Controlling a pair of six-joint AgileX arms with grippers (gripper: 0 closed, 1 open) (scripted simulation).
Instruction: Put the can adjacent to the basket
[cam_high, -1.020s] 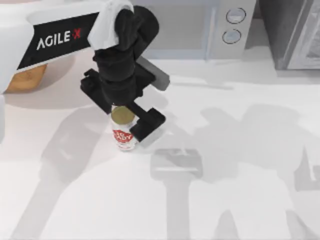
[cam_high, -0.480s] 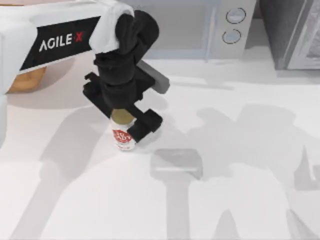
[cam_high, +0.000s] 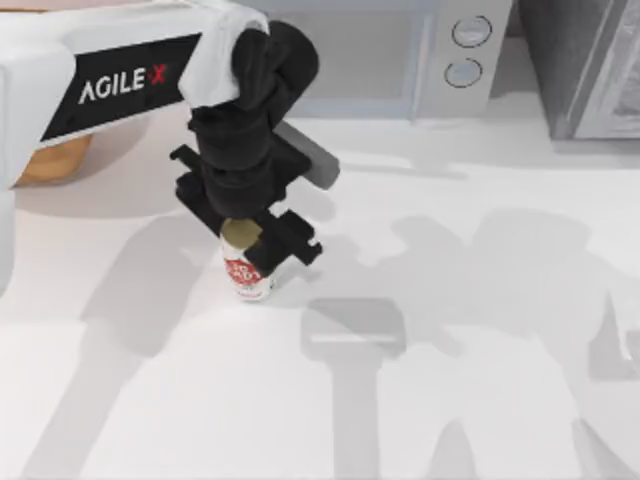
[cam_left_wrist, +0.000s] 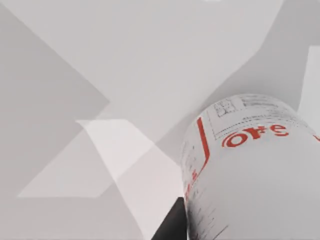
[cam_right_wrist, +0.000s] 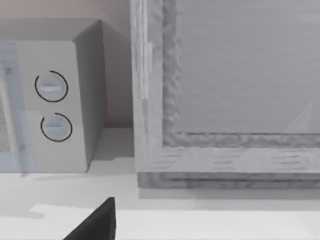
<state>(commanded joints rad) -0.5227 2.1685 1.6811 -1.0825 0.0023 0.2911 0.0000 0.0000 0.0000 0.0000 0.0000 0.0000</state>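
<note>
The can (cam_high: 247, 275), white with a red label and a dull gold top, stands upright on the white table left of centre. My left gripper (cam_high: 245, 235) reaches down over it from above, its black fingers closed against the can's upper part from both sides. In the left wrist view the can (cam_left_wrist: 250, 170) looms very close, with one dark fingertip (cam_left_wrist: 170, 227) against its edge. An orange-brown part of the basket (cam_high: 45, 160) shows at the far left, behind my left arm and well apart from the can. My right gripper (cam_right_wrist: 95, 222) is parked facing the back of the table.
A microwave (cam_high: 400, 60) stands along the back edge, with a grey cabinet (cam_high: 590, 70) to its right. The right wrist view looks at the microwave's dials (cam_right_wrist: 52, 107) and the cabinet front (cam_right_wrist: 225, 100). White tabletop stretches between the can and the basket.
My left gripper has come lower over the can and its fingers have drawn in around it. The can stands where it stood.
</note>
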